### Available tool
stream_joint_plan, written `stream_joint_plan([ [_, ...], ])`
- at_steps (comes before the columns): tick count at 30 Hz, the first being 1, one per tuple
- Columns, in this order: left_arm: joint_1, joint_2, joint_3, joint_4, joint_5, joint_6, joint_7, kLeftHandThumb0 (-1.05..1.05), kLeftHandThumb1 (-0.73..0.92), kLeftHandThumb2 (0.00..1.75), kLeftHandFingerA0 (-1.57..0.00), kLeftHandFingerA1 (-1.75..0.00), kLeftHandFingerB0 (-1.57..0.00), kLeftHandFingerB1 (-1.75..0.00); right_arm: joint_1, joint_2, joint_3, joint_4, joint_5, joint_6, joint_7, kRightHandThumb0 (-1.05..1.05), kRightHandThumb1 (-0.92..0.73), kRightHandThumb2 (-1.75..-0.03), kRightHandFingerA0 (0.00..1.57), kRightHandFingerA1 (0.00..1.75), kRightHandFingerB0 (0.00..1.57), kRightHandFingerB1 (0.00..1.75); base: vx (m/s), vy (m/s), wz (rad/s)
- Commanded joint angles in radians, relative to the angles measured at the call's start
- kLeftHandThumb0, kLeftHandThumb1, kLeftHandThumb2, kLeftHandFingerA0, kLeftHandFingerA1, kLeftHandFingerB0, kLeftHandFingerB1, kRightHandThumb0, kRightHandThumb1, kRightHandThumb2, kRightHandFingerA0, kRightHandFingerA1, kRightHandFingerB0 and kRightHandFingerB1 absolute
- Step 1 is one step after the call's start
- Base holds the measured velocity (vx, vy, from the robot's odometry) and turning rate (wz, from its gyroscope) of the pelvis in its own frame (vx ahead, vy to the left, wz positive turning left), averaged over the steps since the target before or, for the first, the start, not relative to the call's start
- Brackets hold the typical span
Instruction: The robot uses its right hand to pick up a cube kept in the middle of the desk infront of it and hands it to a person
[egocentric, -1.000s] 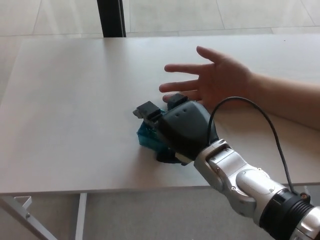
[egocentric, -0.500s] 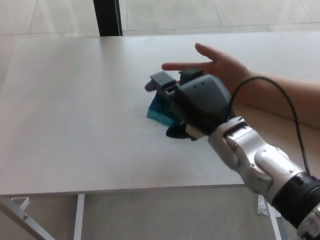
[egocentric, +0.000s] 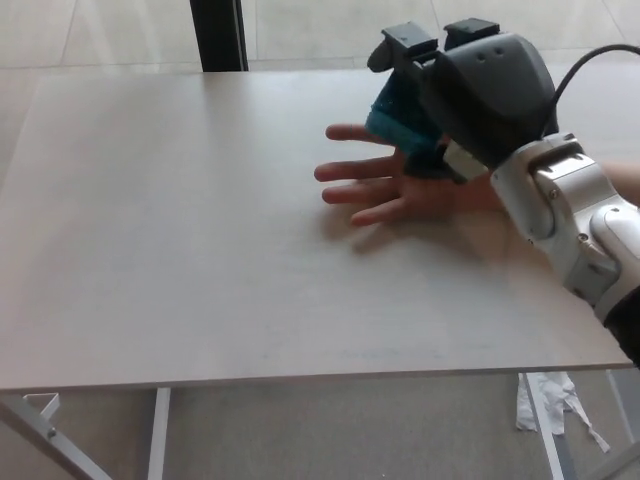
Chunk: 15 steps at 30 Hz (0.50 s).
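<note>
Teal plastic marks the cube (egocentric: 397, 112), which sits clamped in the robot's right hand (egocentric: 470, 90) in the upper right of the head view. The black fingers (egocentric: 408, 42) curl over the top of the cube, and only its left and lower faces show below them; the rest is hidden behind the dark palm shell. The thumb is not clearly visible, so its contact with the cube cannot be confirmed, but the grip appears closed around the cube.

The cube is off the surface (egocentric: 180, 230). It hangs above a person's hand (egocentric: 385, 188), which lies palm up and open on the pale surface, with the digits spread and pointing toward picture left. The lower edge of the cube is just above the person's palm; whether the two touch cannot be determined from this angle.

The robot's forearm (egocentric: 575, 215), silver and grey with a black cable (egocentric: 590, 62) looping off the wrist, enters from the lower right edge and crosses over the person's wrist.

The surface is a light wood-grain top with a white metal frame (egocentric: 40, 425) visible beneath its front edge. A dark upright post (egocentric: 217, 35) stands behind the far edge against a tiled floor (egocentric: 100, 35). A crumpled scrap of white paper (egocentric: 550, 400) lies on the floor near the lower right corner.
</note>
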<state>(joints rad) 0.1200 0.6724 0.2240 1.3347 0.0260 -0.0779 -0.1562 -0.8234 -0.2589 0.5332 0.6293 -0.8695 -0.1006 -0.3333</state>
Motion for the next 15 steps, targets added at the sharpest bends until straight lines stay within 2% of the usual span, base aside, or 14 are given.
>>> stream_joint_plan([
  [1,0.005,0.009,0.003,0.004,0.005,-0.012,0.009,-0.5,0.69,0.61,-0.6,-0.53,-0.55,-0.43,-0.036,-0.041,0.043,0.071,-0.046,-0.048,-0.01,-0.32,-0.58,-0.59,0.92,1.75,0.86,1.08,0.0,0.0,0.0],
  [5,0.004,0.008,0.008,0.006,0.001,-0.007,0.006,-0.51,0.69,0.61,-0.59,-0.51,-0.55,-0.42,-0.07,-0.058,0.109,0.139,-0.087,-0.082,0.0,-0.35,-0.55,-0.58,0.9,1.74,0.87,1.02,0.0,0.0,0.0],
  [6,0.004,0.007,0.011,0.005,-0.002,-0.007,0.01,-0.51,0.69,0.61,-0.62,-0.54,-0.57,-0.43,-0.079,-0.05,0.141,0.167,-0.109,-0.09,-0.017,-0.36,-0.59,-0.6,0.92,1.73,0.89,0.89,0.0,0.0,0.0],
  [7,-0.002,0.002,0.001,0.005,0.008,-0.003,0.015,-0.51,0.7,0.61,-0.61,-0.54,-0.56,-0.42,-0.08,-0.052,0.15,0.175,-0.107,-0.095,-0.018,-0.35,-0.6,-0.64,0.98,1.71,0.89,0.89,0.0,0.0,0.0],
  [8,-0.002,0.0,0.002,0.005,0.007,-0.005,0.017,-0.51,0.7,0.61,-0.62,-0.54,-0.57,-0.42,-0.085,-0.042,0.159,0.2,-0.102,-0.102,-0.031,-0.31,-0.61,-0.65,0.96,1.71,0.88,1.03,0.0,0.0,0.0],
  [9,-0.001,-0.003,0.004,0.003,0.003,-0.01,0.014,-0.51,0.7,0.61,-0.61,-0.56,-0.57,-0.43,-0.086,-0.037,0.172,0.213,-0.11,-0.089,-0.031,-0.37,-0.46,-0.92,1.22,1.35,0.89,1.09,0.0,0.0,0.0],
  [10,-0.002,-0.003,0.0,0.0,0.007,-0.012,0.013,-0.51,0.7,0.61,-0.59,-0.55,-0.55,-0.43,-0.087,-0.022,0.179,0.226,-0.112,-0.079,-0.034,-0.37,-0.44,-0.9,1.22,1.36,0.81,0.9,0.0,0.0,0.0],
  [13,-0.008,-0.005,-0.001,-0.005,0.005,-0.01,0.006,-0.51,0.7,0.61,-0.57,-0.56,-0.54,-0.43,-0.101,0.006,0.195,0.266,-0.119,-0.055,-0.054,-0.34,-0.44,-0.9,1.23,1.35,0.83,0.91,0.0,0.0,0.0],
  [14,-0.009,-0.003,-0.004,-0.007,0.007,-0.012,0.004,-0.52,0.7,0.61,-0.56,-0.57,-0.54,-0.44,-0.111,0.019,0.201,0.287,-0.121,-0.05,-0.059,-0.32,-0.6,-0.6,0.94,1.75,0.84,1.05,0.0,0.0,0.0],
  [15,-0.01,-0.003,-0.006,-0.007,0.009,-0.014,0.007,-0.51,0.7,0.61,-0.57,-0.55,-0.55,-0.44,-0.115,0.025,0.203,0.296,-0.12,-0.048,-0.062,-0.31,-0.6,-0.6,0.95,1.75,0.85,1.01,0.0,0.0,0.0],
])
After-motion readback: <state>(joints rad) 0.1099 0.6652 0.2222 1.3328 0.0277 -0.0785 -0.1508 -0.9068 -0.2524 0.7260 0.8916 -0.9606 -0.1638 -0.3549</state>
